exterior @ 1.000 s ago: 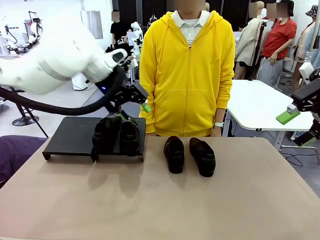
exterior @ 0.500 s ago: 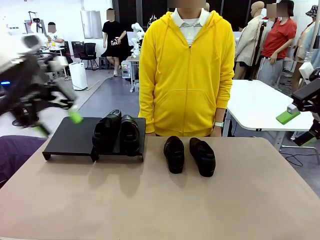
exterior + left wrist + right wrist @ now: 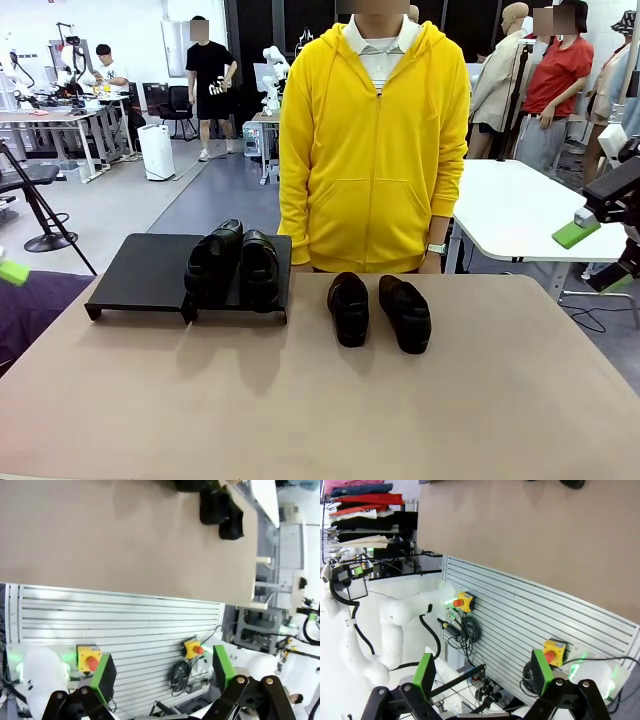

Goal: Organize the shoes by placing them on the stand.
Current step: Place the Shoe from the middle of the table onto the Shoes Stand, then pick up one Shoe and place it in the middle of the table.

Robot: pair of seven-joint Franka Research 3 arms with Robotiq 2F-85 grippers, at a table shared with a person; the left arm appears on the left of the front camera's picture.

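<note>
Left gripper (image 3: 163, 672) has withdrawn from the stand (image 3: 140, 272) at upper left, fingers released and empty. Two shoes (image 3: 232, 262) sit on its right platform. The other two shoes (image 3: 378, 312) lie mid-frame on the tabletop (image 3: 320, 410). Right gripper (image 3: 482, 672) is also released. Task judged half done.

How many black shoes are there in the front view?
4. Two shoes sit on the stand; two lie on the table beside it. None seems hidden.
</note>
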